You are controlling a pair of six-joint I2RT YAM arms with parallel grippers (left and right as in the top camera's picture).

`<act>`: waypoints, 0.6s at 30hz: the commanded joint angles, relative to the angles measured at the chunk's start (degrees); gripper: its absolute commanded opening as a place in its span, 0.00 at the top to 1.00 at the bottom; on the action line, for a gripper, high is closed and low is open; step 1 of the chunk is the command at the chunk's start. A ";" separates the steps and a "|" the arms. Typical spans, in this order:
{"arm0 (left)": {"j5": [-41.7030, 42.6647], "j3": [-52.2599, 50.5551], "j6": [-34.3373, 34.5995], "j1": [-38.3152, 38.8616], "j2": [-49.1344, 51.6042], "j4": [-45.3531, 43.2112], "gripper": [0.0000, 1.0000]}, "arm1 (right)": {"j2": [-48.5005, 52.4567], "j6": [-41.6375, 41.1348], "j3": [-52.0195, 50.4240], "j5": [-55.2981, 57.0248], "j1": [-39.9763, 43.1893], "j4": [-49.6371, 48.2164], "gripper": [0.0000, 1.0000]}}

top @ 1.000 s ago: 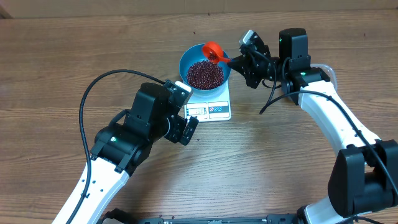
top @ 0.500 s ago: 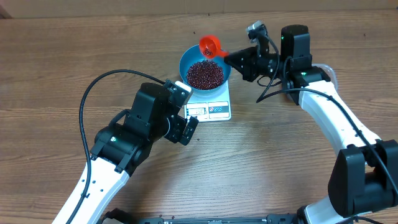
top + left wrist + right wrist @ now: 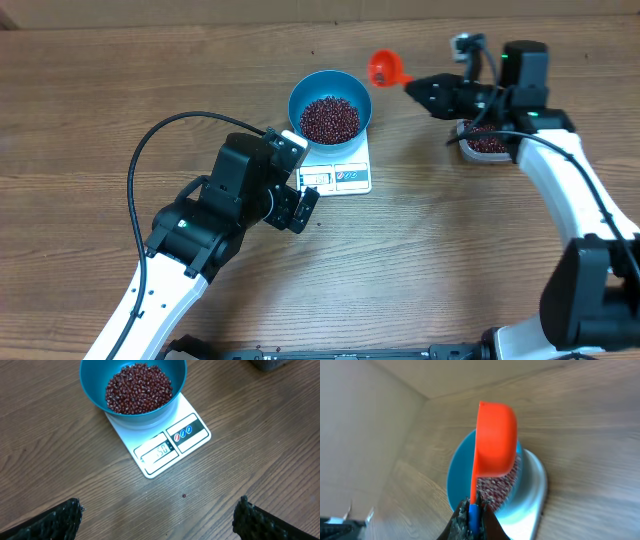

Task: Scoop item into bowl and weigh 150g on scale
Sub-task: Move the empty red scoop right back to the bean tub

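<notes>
On the scale point(image 3: 340, 175) sits the bowl point(image 3: 297, 95), beans point(image 3: 330, 118) heaped inside. Right of the scale, right pincer point(image 3: 414, 85) clamps shut on the scoop point(image 3: 384, 68), cup end lying roughly bowlward; left pincer point(image 3: 298, 208) gapes empty, nearer the scale.

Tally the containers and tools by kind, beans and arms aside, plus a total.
Blue bowl: 1
White scale: 1
Orange scoop: 1
Clear tub: 1
Total: 4
</notes>
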State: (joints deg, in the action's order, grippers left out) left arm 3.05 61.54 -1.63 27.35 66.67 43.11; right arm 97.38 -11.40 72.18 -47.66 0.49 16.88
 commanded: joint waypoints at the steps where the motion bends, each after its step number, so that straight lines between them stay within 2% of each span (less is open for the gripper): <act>1: 0.85 1.36 0.55 0.15 0.39 -0.02 0.00 | -4.70 -0.48 0.24 0.33 4.70 4.59 0.96; 7: 0.85 1.36 0.55 0.15 0.39 -0.02 0.00 | -7.30 5.09 0.24 1.44 11.45 15.39 0.96; 13: 0.85 1.36 0.55 0.15 0.39 -0.02 0.00 | -10.19 10.21 0.24 10.69 15.98 24.44 0.96; 18: 0.85 1.36 0.52 0.15 0.39 -0.02 0.00 | -13.57 12.17 0.24 18.21 17.16 27.76 0.96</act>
State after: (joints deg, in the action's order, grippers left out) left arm 3.03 61.54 -1.63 27.35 66.67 43.11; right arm 87.53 -2.26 72.18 -36.07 17.26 44.18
